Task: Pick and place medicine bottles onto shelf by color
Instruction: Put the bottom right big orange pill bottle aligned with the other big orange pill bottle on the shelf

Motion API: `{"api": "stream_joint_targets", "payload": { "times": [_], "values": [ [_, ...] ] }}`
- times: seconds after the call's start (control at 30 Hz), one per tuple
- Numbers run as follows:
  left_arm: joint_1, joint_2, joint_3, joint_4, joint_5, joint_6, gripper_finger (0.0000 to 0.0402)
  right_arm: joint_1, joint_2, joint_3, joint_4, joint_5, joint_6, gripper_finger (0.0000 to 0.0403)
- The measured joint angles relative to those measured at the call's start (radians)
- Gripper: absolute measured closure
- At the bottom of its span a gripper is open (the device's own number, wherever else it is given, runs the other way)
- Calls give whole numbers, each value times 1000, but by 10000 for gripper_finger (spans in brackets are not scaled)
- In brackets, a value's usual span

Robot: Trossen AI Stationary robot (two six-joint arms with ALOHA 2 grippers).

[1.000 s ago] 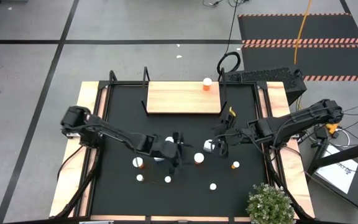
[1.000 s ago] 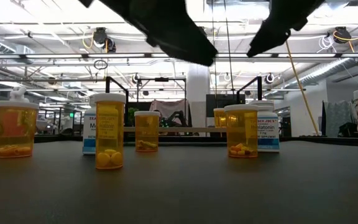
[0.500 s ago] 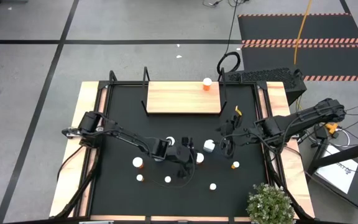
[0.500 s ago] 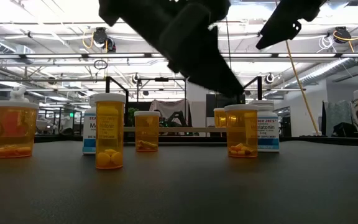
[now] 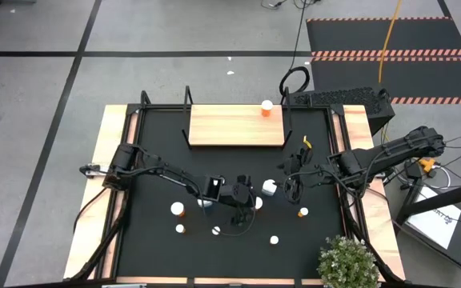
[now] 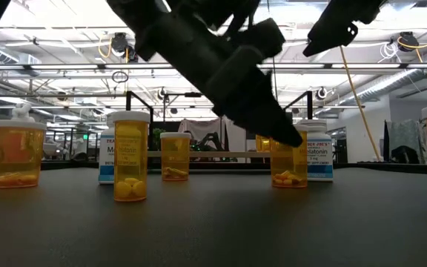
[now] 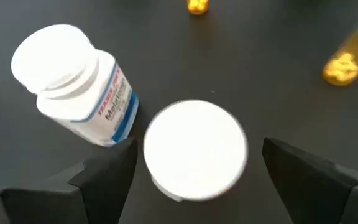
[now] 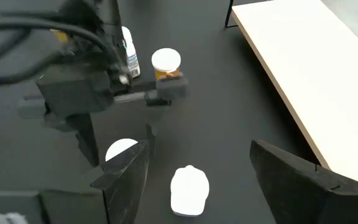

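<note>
**Bottles Spread on Black Table, Both Grippers Open**

A black table top (image 5: 154, 160) with pale wooden side strips (image 5: 106, 184) was set on grey floor; an industrial hall was seen behind. The left gripper (image 7: 194, 177) was held open astride an orange bottle's white cap (image 7: 194, 149), nothing gripped. A white bottle (image 7: 73, 84) beside it was labelled "Melatonin". The shelf (image 5: 234, 126) carried one orange bottle (image 5: 266, 107). The right gripper (image 8: 197, 165) was spread open, empty, above that same white bottle (image 8: 189, 190).

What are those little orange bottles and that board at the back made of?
The orange bottles look like clear amber plastic: pills show through, and the caps are matte white. The shelf looks like pale unpainted wood with faint grain, with thin black uprights, probably metal.
</note>
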Motion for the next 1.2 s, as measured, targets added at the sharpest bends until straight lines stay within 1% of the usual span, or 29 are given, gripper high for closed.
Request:
{"api": "stream_joint_targets", "payload": {
  "times": [0.1, 0.17, 0.47, 0.6, 0.67, 0.73, 0.83, 0.97, 1.03, 1.2],
  "values": [
    [-1, 1, 0, 10, -6, 10, 62, 0, 0, 0, 3, 1, 0, 126],
    [-3, -3, 1, 17, -6, 19, 73, 0, 0, 0, 2, 2, 0, 126],
    [-3, -2, 1, 16, -6, 18, 166, 0, 0, 0, 1, 3, 3, 126],
    [-4, -19, 0, 8, -6, 16, 193, 0, 0, 0, 1, 3, 3, 126],
    [-4, -43, 0, -10, -5, 17, 194, 0, 0, 0, 1, 10, 3, 126],
    [-4, -71, 0, -29, -5, 18, 186, 1, 0, 0, 0, 29, 11, 126],
    [-4, -133, 0, -110, -6, 32, 170, 2, 0, -1, 0, 50, 17, 126],
    [-3, -236, 0, -233, -23, 82, 169, 2, 0, -2, 15, 53, 9, 126],
    [-2, -294, 0, -281, -41, 107, 176, 2, 0, -16, 60, 53, -22, 126],
    [16, -408, 0, -358, -81, 156, 189, 2, 2, -86, 242, 48, -161, 126]
  ]
}}
